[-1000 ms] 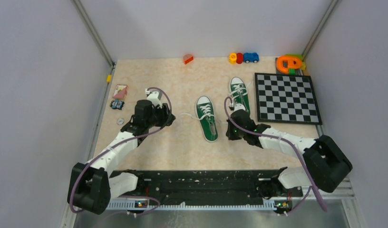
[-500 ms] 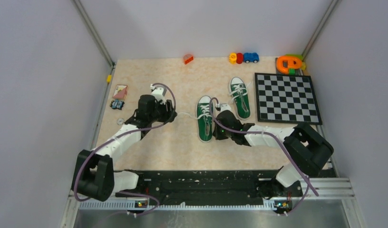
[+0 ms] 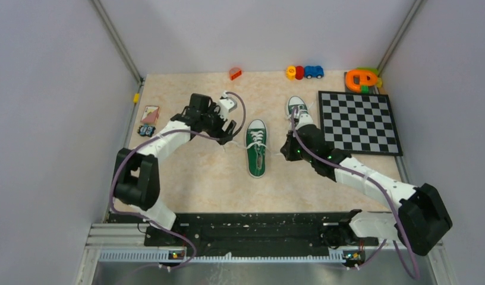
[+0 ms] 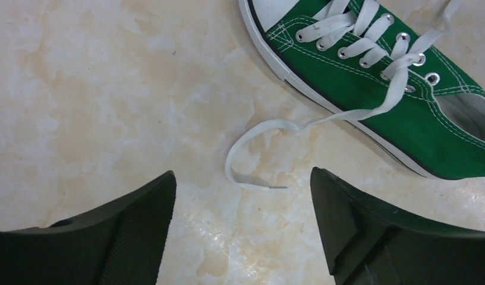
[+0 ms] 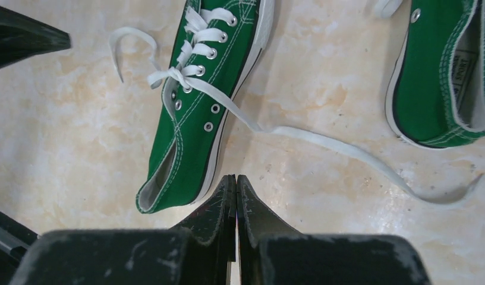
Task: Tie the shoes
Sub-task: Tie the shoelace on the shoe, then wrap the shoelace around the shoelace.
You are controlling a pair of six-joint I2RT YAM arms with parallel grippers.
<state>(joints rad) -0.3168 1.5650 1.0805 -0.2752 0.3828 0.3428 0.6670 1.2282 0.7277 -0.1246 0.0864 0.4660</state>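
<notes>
The loose-laced shoe [image 3: 257, 148] lies on the desk [image 3: 198, 178] near its mate [image 3: 301, 105]; the left jaws, wide and empty over the curled lace end [image 4: 252, 178], should pinch it near the tip, while the right jaws, closed on nothing, must part first.

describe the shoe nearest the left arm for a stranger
Start at the checkerboard on the right. Two green shoes lie left of it; skip the far shoe beside it, take the middle shoe. Its laces trail loose on both sides.

Gap between shoes [image 5: 192, 148] (lace [image 5: 323, 141] across)
</notes>
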